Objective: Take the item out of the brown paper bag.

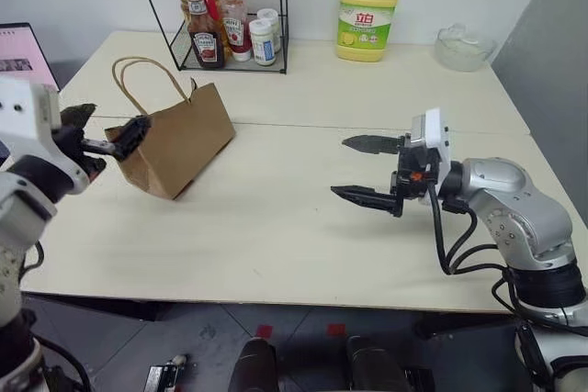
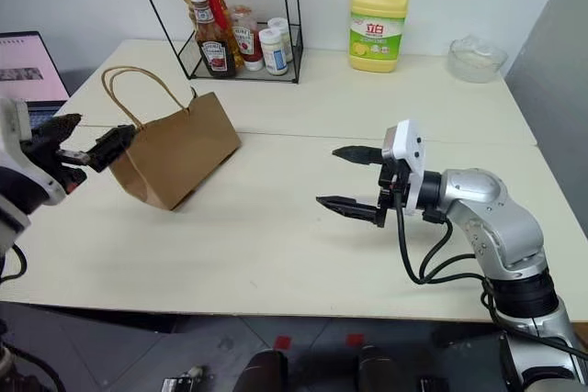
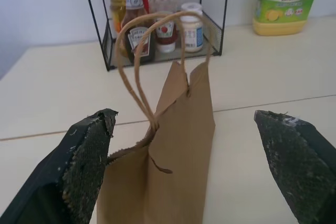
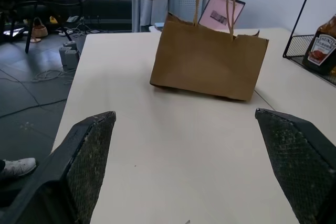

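While both end effectors, left (image 1: 103, 135) and right (image 1: 367, 170), gape empty, the bag (image 1: 179, 140) stands on the bench (image 1: 303, 236); your item isn't visible, presumably inside. Reach clumsily and you'll topple it.

A big yellow soap jug (image 1: 367, 12) stands near the table's (image 1: 303, 227) far edge. A black wire rack (image 1: 230, 39) beside it holds sauce bottles (image 1: 206, 36). A glass bowl (image 1: 464, 47) sits at the far right corner.
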You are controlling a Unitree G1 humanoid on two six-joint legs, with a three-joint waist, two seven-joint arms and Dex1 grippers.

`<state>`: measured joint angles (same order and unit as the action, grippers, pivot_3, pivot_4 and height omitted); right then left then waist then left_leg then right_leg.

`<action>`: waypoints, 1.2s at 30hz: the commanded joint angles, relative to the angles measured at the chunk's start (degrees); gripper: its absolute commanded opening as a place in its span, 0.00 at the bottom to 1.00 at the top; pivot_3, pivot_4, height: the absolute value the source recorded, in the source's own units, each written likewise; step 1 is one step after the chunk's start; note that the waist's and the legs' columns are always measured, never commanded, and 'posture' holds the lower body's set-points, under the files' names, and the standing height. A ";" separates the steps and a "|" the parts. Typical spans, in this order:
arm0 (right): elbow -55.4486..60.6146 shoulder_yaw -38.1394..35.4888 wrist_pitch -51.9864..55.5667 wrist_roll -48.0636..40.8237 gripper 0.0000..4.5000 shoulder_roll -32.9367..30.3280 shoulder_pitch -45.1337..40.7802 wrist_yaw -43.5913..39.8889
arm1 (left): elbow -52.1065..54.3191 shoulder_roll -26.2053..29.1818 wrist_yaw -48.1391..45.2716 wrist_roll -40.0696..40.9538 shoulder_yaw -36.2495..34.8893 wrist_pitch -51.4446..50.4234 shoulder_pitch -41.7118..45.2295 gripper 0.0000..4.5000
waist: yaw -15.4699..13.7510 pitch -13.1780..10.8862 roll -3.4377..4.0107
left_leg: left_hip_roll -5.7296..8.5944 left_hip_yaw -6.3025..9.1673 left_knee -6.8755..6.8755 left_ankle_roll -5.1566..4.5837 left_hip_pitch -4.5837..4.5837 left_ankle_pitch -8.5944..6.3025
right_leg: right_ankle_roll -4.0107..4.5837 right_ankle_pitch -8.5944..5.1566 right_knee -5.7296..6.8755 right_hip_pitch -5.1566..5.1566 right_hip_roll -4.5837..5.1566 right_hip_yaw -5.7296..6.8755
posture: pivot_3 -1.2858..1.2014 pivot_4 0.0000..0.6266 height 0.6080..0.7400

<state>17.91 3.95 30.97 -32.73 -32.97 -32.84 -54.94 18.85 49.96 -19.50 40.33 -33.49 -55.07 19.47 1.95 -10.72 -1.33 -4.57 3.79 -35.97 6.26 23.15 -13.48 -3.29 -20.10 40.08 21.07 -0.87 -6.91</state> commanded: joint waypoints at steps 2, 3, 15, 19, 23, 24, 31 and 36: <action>3.10 -0.43 0.26 -0.50 0.99 0.01 -1.81 0.70 | -9.46 4.67 -3.56 -3.91 4.61 2.57 5.90 1.00 | -0.06 0.00 0.00 | 0.00 0.00 0.00 0.00 0.03 0.00 | 0.00 0.00 -0.01 0.02 0.01 0.01 | 0.52 0.24 1.00; 3.49 -0.54 0.62 -0.60 0.99 -0.05 -2.01 0.99 | -12.58 5.61 -4.49 -5.32 6.20 3.79 7.63 1.00 | -0.05 0.00 0.01 | 0.00 0.00 0.00 0.01 0.08 0.00 | 0.00 0.00 0.00 0.07 0.01 0.02 | 0.52 0.24 1.00; 7.30 -1.58 3.88 -1.49 0.99 -0.79 -2.99 3.50 | -38.52 6.07 -16.25 -16.99 20.85 16.00 26.09 1.00 | -0.08 -0.01 0.02 | 0.00 0.05 -0.04 0.15 0.37 0.09 | 0.01 0.00 0.03 0.32 0.00 0.12 | 0.52 0.24 1.00; 7.96 -1.73 4.38 -1.56 0.99 -0.86 -3.10 3.90 | -43.76 4.77 -17.62 -18.93 21.91 18.38 31.20 1.00 | -0.08 -0.01 0.02 | 0.00 0.09 -0.06 0.16 0.44 0.10 | 0.01 0.00 0.05 0.35 0.00 0.17 | 0.52 0.24 1.00; 8.74 -1.81 4.80 -1.67 0.99 -1.02 -3.00 4.07 | -45.15 3.83 -19.41 -19.56 21.93 18.81 33.18 1.00 | -0.05 -0.01 0.02 | 0.00 0.10 -0.07 0.17 0.46 0.11 | 0.01 0.00 0.05 0.35 0.01 0.18 | 0.52 0.24 1.00; 8.81 -1.82 4.87 -1.70 0.99 -1.03 -3.06 4.08 | -45.29 3.66 -19.92 -19.61 21.96 18.78 33.52 1.00 | -0.04 -0.01 0.02 | 0.00 0.10 -0.07 0.18 0.46 0.11 | 0.01 0.00 0.05 0.36 0.01 0.18 | 0.52 0.24 1.00; 8.82 -1.84 5.02 -1.66 1.00 -1.17 -3.14 4.13 | -47.46 3.24 -21.98 -21.18 21.93 20.04 35.49 0.78 | -0.04 -0.01 0.02 | 0.00 0.22 -0.11 0.20 0.56 0.13 | 0.01 0.00 0.06 0.36 0.01 0.30 | 0.52 0.24 1.00; 9.00 -1.79 5.05 -1.65 1.00 -1.14 -2.90 4.27 | -51.32 3.38 -22.99 -23.17 22.51 22.42 37.86 0.60 | -0.03 -0.01 0.02 | 0.00 0.29 -0.13 0.20 0.59 0.14 | 0.02 0.00 0.07 0.36 0.01 0.38 | 0.52 0.24 1.00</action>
<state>24.67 3.54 36.40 -33.30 -33.68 -34.95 -50.93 -32.38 52.43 -42.08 17.77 -10.52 -34.39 55.27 1.91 -10.73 -1.31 -4.58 4.11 -36.11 6.46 23.76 -13.34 -3.28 -20.10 40.15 21.44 -0.86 -6.50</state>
